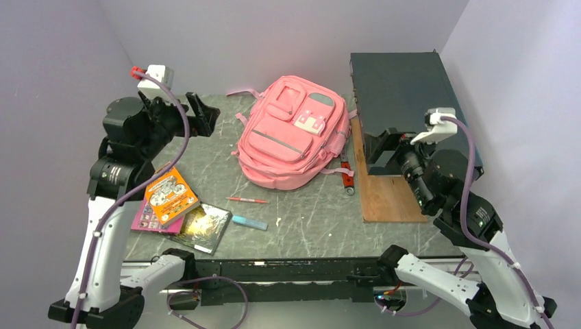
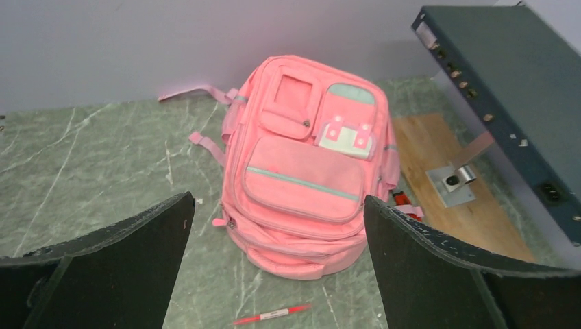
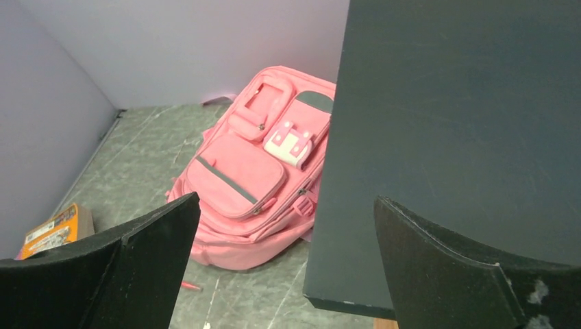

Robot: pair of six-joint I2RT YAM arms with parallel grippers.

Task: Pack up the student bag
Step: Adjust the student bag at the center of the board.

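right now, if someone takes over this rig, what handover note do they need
Left gripper: open, empty, raised at the left, facing the student bag.
Right gripper: open, empty, raised by the dark box.
Student bag lies front-up in the middle, pockets look zipped.
Books, red pen and blue stick lie loose at the near left.
Done: nothing visibly packed. Left: open the bag, load the items.

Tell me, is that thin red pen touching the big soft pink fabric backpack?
Apart. The left wrist view shows a strip of bare green marble tabletop between the pink fabric backpack and the thin red pen.
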